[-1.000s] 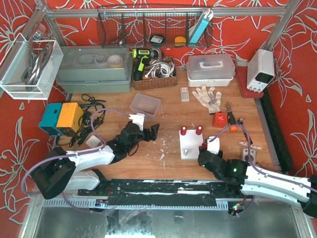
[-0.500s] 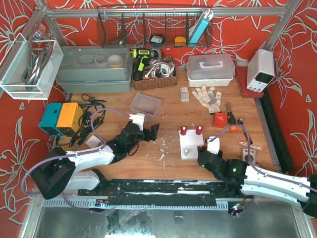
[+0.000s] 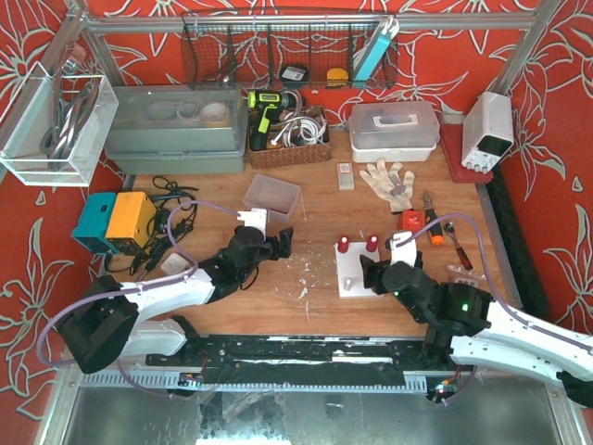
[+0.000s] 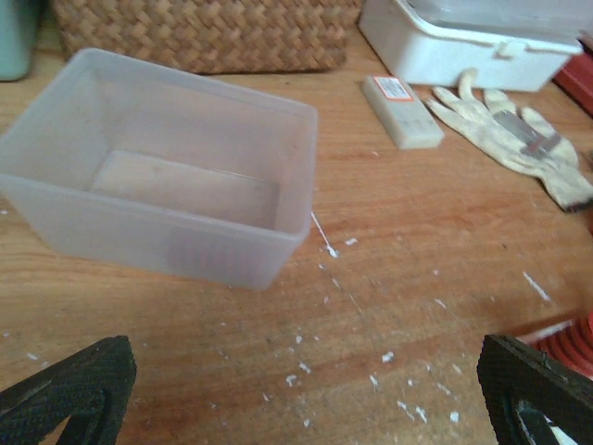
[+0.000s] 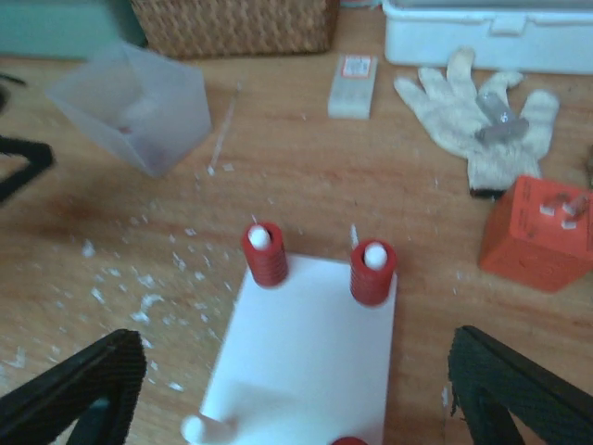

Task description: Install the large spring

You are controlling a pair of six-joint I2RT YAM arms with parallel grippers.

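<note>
Both arms empty-handed. L gripper (image 4: 296, 394): jaws spread wide, nothing btwn them, hovering over bare worktop (image 4: 417, 250) on the near side of the clear tub (image 4: 185, 199). Tub seems to have something reddish by its near wall in the left wrist view. R gripper (image 5: 301, 399): jaws also spread wide, holding nothing, poised over the near end of the white plate (image 5: 310, 343).

On the plate: two red springs sit on white pegs at the far end, far-left spring (image 5: 266, 252) and far-right spring (image 5: 372, 272), both upright. They look about alike in size from here, so can't tell if either is the large spring. Near-left corner has a bare peg (image 5: 198, 428), no spring on it. A red sliver (image 5: 350, 441) shows at the bottom edge of the right wrist view, toward the plate's near-right. Prob another spring, but too cropped to say.

No loose spring visible on the worktop or by the glove (image 5: 482, 120) and orange block (image 5: 537, 232) off to the right.

Judgement: task reads as unfinished, since at least one peg is unfilled and no spring is in hand. Left to do, if that peg is the target: find the large spring, pinch it, line it up over the bare peg, push it down. If it's one of the seated ones, only backing off remains.
</note>
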